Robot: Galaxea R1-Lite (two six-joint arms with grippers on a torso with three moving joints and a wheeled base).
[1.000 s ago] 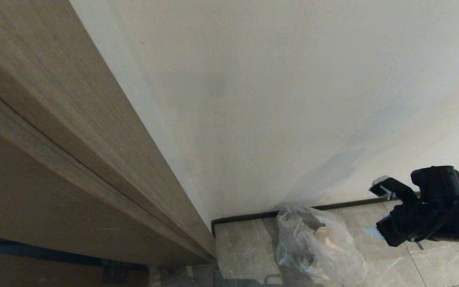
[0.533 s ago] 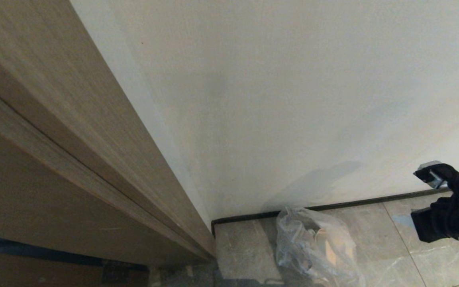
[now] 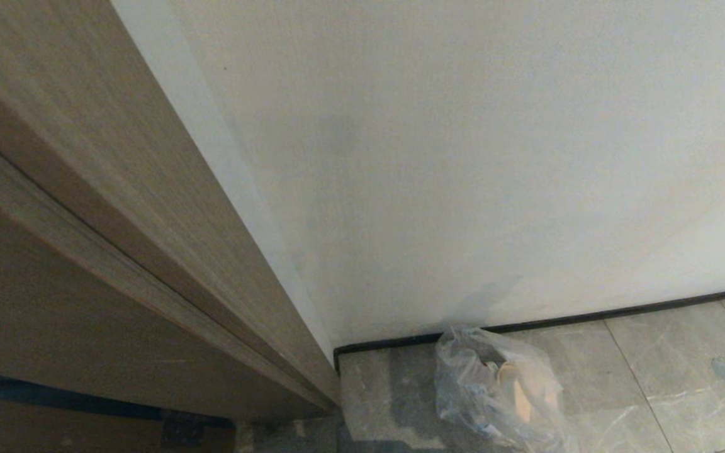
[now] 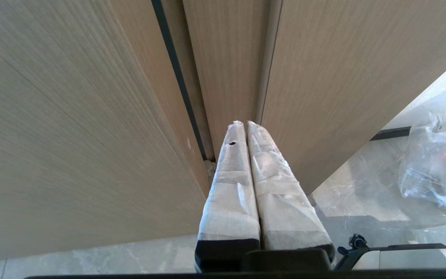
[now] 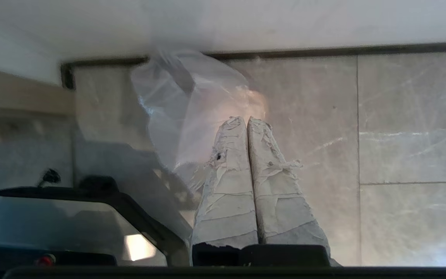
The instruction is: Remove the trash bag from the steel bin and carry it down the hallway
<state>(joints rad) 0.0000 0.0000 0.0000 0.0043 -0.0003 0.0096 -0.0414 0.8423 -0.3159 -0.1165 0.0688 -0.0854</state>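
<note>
— Grey-beige marbled tiles (image 3: 639, 371) floored the hallway, meeting a pale plain wall (image 3: 463, 157) along a dark baseboard (image 3: 589, 319). What about the trash bag?

— The trash bag (image 3: 501, 390) sat on the tiles in the corner where the baseboard met a brown wood-grain door frame (image 3: 117, 239), just beside the baseboard. It was thin, clear and crinkly, bunched into a slumped heap with its crumpled neck uppermost, toward the wall. A pale peach scrap and something darker showed through the plastic.

— And its long axis?

— Roughly upright from the floor, leaning a little; more I could not tell.

— The grippers?

— The right gripper (image 5: 247, 120) had its two tape-wrapped fingers pressed together tip to tip, with nothing between them. It pointed at the bag, apart from it, and the tape was frayed. The left gripper (image 4: 246, 124) was likewise closed and empty, its wrapped fingers aimed at the door frame, with the bag off to one side on the tiles.

— Anything else?

— A glossy part of the robot's base (image 5: 52, 217) showed in the right wrist view.
</note>
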